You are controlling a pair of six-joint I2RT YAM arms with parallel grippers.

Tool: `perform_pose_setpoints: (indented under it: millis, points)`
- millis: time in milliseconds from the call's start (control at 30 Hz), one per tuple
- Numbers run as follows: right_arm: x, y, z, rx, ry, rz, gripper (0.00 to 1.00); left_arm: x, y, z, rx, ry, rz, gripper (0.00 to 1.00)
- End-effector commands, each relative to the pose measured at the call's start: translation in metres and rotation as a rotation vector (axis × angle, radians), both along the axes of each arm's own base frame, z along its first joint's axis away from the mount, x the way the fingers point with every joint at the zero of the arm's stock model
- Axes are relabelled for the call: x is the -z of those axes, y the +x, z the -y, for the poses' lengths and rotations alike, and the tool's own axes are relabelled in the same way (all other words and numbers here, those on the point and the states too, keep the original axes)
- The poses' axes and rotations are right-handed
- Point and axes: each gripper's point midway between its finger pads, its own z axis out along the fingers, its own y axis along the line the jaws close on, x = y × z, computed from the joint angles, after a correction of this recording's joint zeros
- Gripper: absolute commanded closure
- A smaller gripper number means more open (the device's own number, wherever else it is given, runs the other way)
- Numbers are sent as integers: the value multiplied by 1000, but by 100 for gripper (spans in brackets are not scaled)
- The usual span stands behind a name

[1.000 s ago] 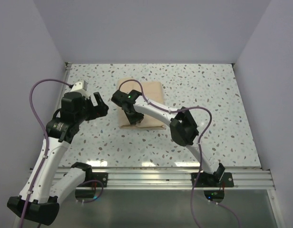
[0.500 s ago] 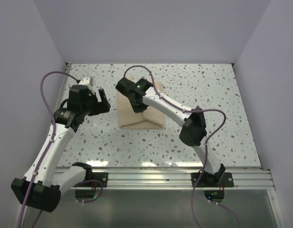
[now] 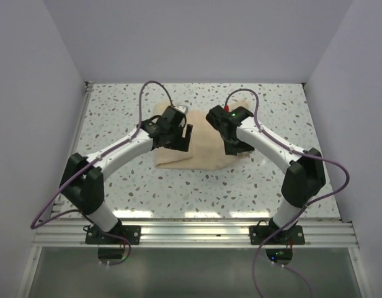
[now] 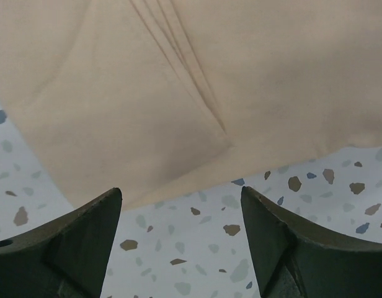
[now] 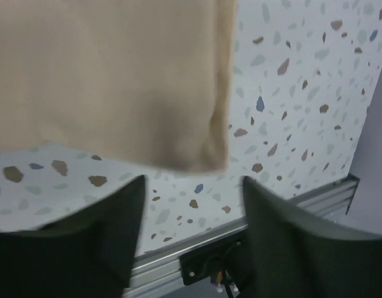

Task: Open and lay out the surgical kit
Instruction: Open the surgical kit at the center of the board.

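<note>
I look down on a white desk (image 3: 178, 186) flecked with grey, brown and blue chips. An aluminium rail (image 3: 197, 233) runs along its near edge. Plain pale walls (image 3: 197, 37) close it in on the left, far and right sides.

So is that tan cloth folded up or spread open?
Partly spread open. The cloth lies half-opened, stretched out to the right, with layered fold edges across its top and nothing inside exposed.

Bright, even overhead light, with glare on the table (image 3: 178, 198) at lower centre. The right wrist view is blurred (cloth wrap (image 5: 104, 81) smeared).
</note>
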Motion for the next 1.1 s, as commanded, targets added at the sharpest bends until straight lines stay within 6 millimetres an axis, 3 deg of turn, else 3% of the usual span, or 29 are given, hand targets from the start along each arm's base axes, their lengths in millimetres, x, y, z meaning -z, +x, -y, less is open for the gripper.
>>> perform_pose_setpoints:
  millis: [0, 200, 267, 367, 433, 567, 600, 667, 733, 767, 800, 833, 867, 900, 933, 967, 1000, 1033, 1067]
  points:
    - [3, -21, 28, 86, -57, 2, 2, 21, 1, 24, 9, 99, -2, 19]
    - [-11, -26, 47, 99, -99, 40, 2, 61, 7, 33, -36, 268, -33, 19]
    - [-24, -21, 48, 98, -88, 76, 1, 62, 14, 31, -64, 309, -23, 20]
    - [-41, -10, 44, 91, -45, 128, 1, 68, 23, 27, -85, 378, -22, 30]
    - [-52, 1, 40, 88, -13, 171, 2, 66, 31, 26, -94, 401, -4, 43]
    - [-68, 24, 36, 72, -4, 214, 2, 47, 40, 28, -98, 380, 38, 83]
    - [-70, 30, 36, 80, 1, 222, 1, 37, 42, 28, -106, 368, 56, 100]
    - [-73, 47, 38, 104, 13, 228, 2, 13, 46, 23, -136, 362, 94, 100]
    - [-78, 65, 41, 138, 69, 249, 1, -29, 51, 9, -197, 338, 170, 100]
    - [-71, 74, 41, 146, 83, 231, 2, -42, 53, -8, -251, 333, 181, 100]
    - [-69, 82, 41, 155, 110, 232, 2, -73, 50, -24, -301, 286, 226, 100]
    - [-74, 97, 45, 179, 156, 258, 2, -78, 46, -43, -354, 281, 231, 100]
    - [-62, 107, 36, 160, 204, 220, 2, -86, 49, -74, -429, 273, 233, 100]
    - [-58, 114, 33, 154, 238, 210, 2, -110, 40, -97, -484, 226, 273, 100]
    - [-63, 129, 32, 155, 278, 234, 2, -102, 30, -121, -532, 254, 263, 100]
    - [-50, 137, 24, 133, 306, 198, 2, -104, 27, -150, -604, 266, 274, 100]
    - [-45, 145, 22, 127, 320, 194, 2, -119, 15, -167, -645, 244, 316, 86]
    - [-50, 159, 23, 126, 340, 222, 1, -102, 3, -183, -667, 292, 298, 69]
    - [-48, 165, 23, 123, 348, 220, 2, -99, -4, -193, -691, 296, 299, 17]
